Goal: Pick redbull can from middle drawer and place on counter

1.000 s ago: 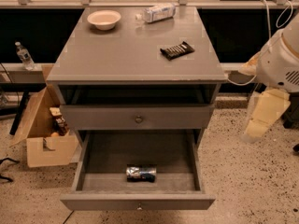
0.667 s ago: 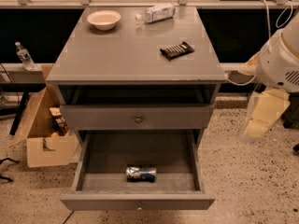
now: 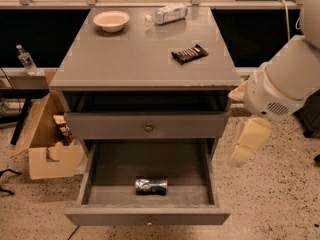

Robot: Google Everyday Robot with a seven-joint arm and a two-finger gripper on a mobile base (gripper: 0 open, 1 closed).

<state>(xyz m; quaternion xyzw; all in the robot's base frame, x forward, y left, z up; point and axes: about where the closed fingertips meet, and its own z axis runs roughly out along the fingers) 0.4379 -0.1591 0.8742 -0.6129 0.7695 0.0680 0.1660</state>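
Note:
The redbull can (image 3: 151, 186) lies on its side on the dark floor of the open middle drawer (image 3: 147, 215), near its front middle. The counter (image 3: 145, 59) is the grey cabinet top above it. My gripper (image 3: 248, 143), on the end of the white arm, hangs to the right of the cabinet at about the level of the upper drawer. It is outside the drawer, up and to the right of the can, and holds nothing that I can see.
On the counter are a white bowl (image 3: 111, 20) at the back left, a clear water bottle (image 3: 167, 13) lying at the back, and a dark snack packet (image 3: 189, 53) at the right. The drawer above, with its knob (image 3: 148, 128), is shut. A cardboard box (image 3: 47, 139) stands on the floor at the left.
The arm has moved left and a little down, closer to the cabinet's right side. The can and the drawer have not moved.

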